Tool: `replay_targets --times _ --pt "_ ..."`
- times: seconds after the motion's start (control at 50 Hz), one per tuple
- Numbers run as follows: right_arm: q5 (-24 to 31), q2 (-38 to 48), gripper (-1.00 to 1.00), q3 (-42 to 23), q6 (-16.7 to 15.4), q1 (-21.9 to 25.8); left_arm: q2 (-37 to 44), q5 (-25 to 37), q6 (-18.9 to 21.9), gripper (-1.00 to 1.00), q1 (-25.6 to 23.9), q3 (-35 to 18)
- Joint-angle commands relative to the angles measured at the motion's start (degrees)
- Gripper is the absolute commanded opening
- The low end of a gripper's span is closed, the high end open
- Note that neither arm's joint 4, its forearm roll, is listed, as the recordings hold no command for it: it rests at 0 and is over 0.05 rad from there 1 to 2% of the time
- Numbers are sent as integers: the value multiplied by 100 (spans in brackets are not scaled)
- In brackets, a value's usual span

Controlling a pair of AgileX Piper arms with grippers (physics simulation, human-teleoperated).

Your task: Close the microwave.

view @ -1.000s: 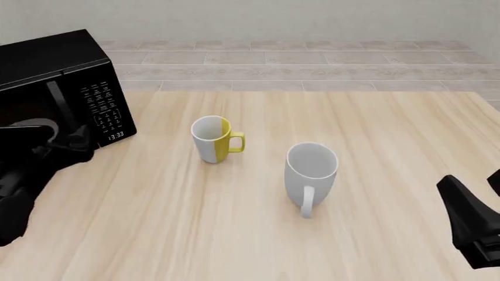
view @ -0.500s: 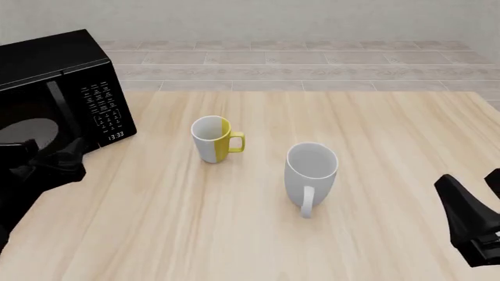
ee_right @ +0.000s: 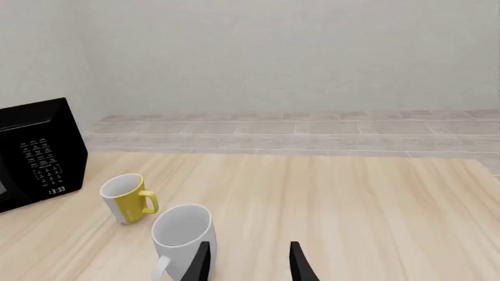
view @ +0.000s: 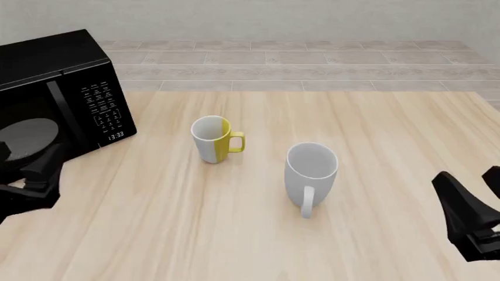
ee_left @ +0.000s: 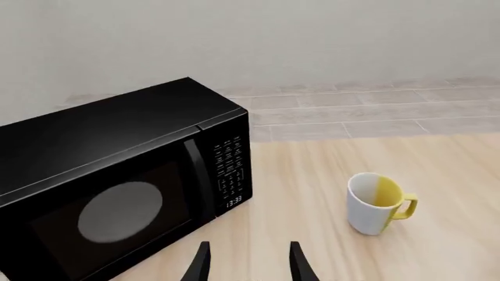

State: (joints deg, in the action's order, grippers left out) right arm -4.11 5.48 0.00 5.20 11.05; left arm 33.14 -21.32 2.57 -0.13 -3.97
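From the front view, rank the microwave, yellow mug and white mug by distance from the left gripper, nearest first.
1. microwave, just ahead of the left gripper, at the table's left edge.
2. yellow mug, mid-table, to its right.
3. white mug, farther right.

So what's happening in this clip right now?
A two-arm rig sits at a wooden table with a black microwave, a yellow-and-white mug and a white mug. The microwave door looks shut. The left gripper has backed away from the door, jaws open and empty. The right gripper idles near the table's edge, also open, holding nothing.
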Motion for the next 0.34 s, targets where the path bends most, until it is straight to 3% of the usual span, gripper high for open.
replay_targets --times 0.02,0.16,0.34 --pt "-75 87 100 0 -11 -6 -1694 1572 -23 100 -220 -148" --pt "-16 36 100 0 -2 -18 -2023 1890 -36 100 -273 -196" --pt "31 -17 100 0 4 -20 -2875 2872 -90 100 -380 -509"
